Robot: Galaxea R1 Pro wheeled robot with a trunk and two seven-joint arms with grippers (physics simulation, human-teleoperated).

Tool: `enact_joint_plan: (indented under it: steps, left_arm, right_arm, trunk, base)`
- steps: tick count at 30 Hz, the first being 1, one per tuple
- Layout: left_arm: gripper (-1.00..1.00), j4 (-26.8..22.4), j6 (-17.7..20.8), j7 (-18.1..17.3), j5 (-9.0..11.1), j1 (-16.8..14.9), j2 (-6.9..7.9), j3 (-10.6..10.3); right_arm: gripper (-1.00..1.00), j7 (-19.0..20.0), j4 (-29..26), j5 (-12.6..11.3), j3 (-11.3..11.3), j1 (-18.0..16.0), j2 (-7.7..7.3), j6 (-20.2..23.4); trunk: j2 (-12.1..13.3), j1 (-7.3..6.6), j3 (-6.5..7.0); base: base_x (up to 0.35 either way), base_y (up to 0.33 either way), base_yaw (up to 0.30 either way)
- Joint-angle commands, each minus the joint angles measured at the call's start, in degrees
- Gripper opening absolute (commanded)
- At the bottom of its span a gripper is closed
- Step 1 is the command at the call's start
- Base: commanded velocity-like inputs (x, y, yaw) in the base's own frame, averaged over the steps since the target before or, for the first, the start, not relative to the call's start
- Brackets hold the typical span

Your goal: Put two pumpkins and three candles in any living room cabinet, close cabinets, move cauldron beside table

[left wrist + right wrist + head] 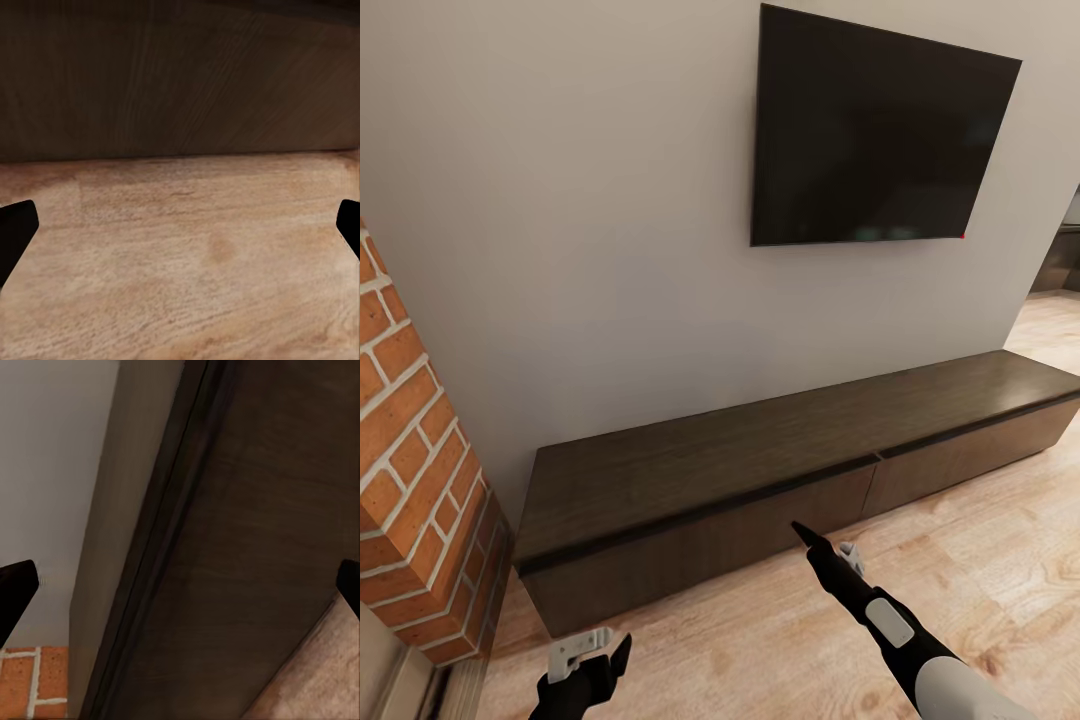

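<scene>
The cabinet (pixel 760 440) is a long, low, dark brown unit standing against the grey wall, and its drawer fronts (pixel 700 550) sit flush and shut. My right gripper (pixel 822 542) is open and hovers just in front of the left drawer front, near the seam between the two fronts. The right wrist view shows that dark front (pixel 255 547) close up between the spread fingertips (pixel 15 585). My left gripper (pixel 605 650) is open, low over the floor before the cabinet's left end, with nothing between its fingers (pixel 15 229). The pumpkins are out of view.
A black TV (pixel 875 135) hangs on the wall above the cabinet. A red brick column (pixel 415 470) stands close at the left. Pale wood floor (pixel 760 640) runs along the cabinet's front, and an opening to another room (pixel 1060 270) lies at the far right.
</scene>
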Motion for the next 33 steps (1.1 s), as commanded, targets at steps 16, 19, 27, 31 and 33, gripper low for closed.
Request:
enact_joint_plan:
  steps: [16,19,27,31,33]
  left_arm:
    - [1.0,0.19,-0.44,0.28,0.7,0.0,0.0,-0.12]
    - [1.0,0.16,-0.55,0.21,0.7,0.0,0.02,-0.12]
    - [1.0,0.17,-1.2,0.26,0.54,0.0,0.03,-0.16]
    - [1.0,0.19,-1.65,0.28,0.44,0.0,0.03,-0.18]
    - [1.0,0.19,-1.65,0.28,0.44,0.0,0.03,-0.18]
  right_arm:
    - [1.0,0.98,0.36,-0.5,-0.21,-0.02,-0.08,0.58]
    - [1.0,0.93,0.38,-0.43,-0.21,-0.02,-0.07,0.58]
    - [1.0,0.9,0.45,-0.46,-0.22,-0.02,-0.13,0.58]
    - [1.0,0.89,0.5,-0.51,-0.23,-0.02,-0.17,0.58]
    - [1.0,0.89,0.5,-0.51,-0.23,-0.02,-0.17,0.58]
  trunk:
    - [3.59,-1.98,1.57]
    - [3.59,-1.98,1.57]
    - [3.59,-1.98,1.57]
    - [3.59,-1.98,1.57]
    - [3.59,-1.98,1.57]
  base:
    - [0.0,0.0,0.0]
    - [0.0,0.0,0.0]
    - [0.01,0.0,0.0]
    - [0.097,0.0,0.0]
    - [0.1,0.0,0.0]
